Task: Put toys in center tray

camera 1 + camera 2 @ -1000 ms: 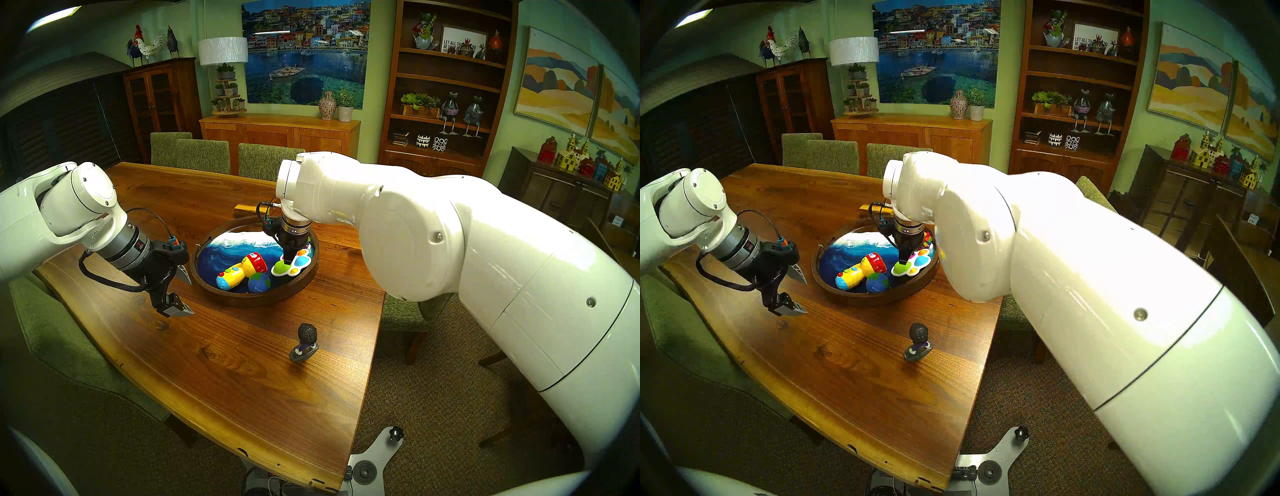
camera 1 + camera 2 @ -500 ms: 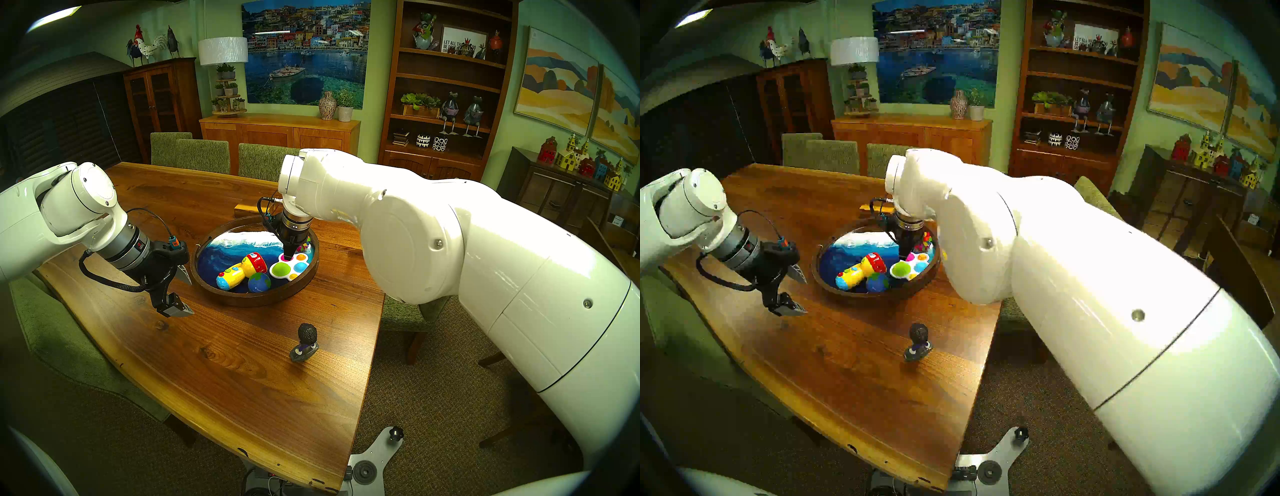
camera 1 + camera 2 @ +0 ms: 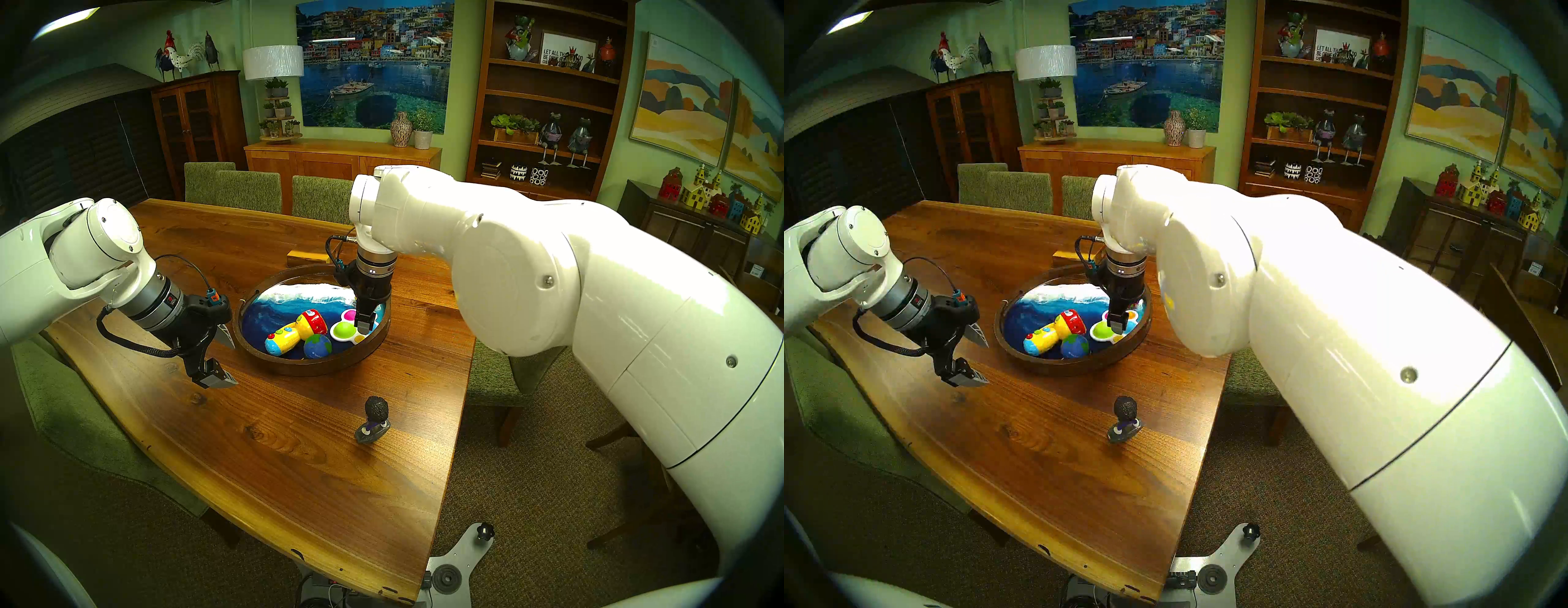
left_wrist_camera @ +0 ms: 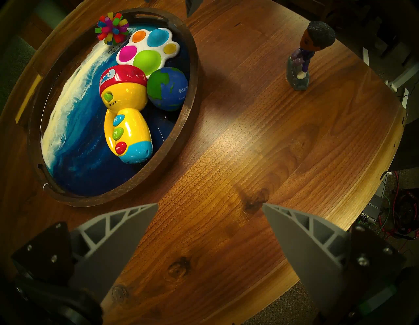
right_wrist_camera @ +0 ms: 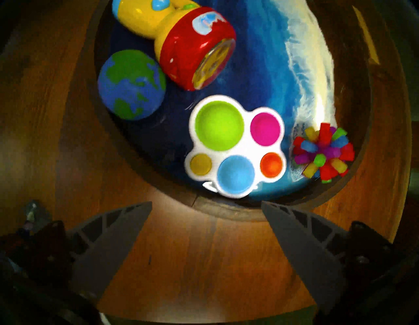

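Popper dropped into tray, figurine outside on table

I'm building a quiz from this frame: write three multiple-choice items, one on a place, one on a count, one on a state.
1. Where does the figurine stand?
A. in the tray
B. on the table, outside the tray
C. in a gripper

2. How many toys lie in the tray?
A. two
B. four
C. five

3. The right gripper is:
A. open, empty
B. shut on the popper
C. shut on the globe ball

Key: B, it stands on bare wood; B, flashlight, globe ball, popper, spiky ball; A, fingers apart, nothing between.
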`<state>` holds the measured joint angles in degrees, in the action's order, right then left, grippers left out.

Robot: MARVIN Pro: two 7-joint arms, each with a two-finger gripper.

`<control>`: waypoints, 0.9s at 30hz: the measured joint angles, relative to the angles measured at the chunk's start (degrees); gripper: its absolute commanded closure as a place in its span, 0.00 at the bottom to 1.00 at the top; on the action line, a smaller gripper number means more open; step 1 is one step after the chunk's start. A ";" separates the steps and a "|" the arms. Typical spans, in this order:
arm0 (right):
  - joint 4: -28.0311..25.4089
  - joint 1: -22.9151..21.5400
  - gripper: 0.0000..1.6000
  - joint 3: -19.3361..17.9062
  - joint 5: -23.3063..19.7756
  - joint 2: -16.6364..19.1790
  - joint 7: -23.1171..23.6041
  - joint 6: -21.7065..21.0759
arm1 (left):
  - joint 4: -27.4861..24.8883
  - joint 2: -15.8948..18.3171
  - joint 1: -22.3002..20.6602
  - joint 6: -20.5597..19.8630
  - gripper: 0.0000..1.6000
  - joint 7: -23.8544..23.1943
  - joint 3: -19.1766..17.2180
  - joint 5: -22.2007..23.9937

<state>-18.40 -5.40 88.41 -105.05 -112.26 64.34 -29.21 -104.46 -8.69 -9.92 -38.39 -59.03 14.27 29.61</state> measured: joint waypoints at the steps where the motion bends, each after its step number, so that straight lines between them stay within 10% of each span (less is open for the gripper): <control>1: -0.56 -0.42 0.00 0.19 0.15 0.03 1.21 -0.49 | 0.00 0.00 0.00 0.00 0.00 0.00 0.00 0.00; 9: -2.38 -3.14 0.00 1.53 1.35 -0.06 8.88 -2.74 | 0.00 0.02 0.00 0.00 0.00 0.00 0.00 0.02; 27: -12.68 -10.40 0.00 1.39 1.96 -2.78 6.04 -5.80 | 0.02 0.00 0.06 0.00 0.00 0.07 0.06 0.05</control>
<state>-31.08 -15.80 89.80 -103.10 -115.04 70.38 -35.01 -104.44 -8.69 -9.86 -38.39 -58.96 14.34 29.67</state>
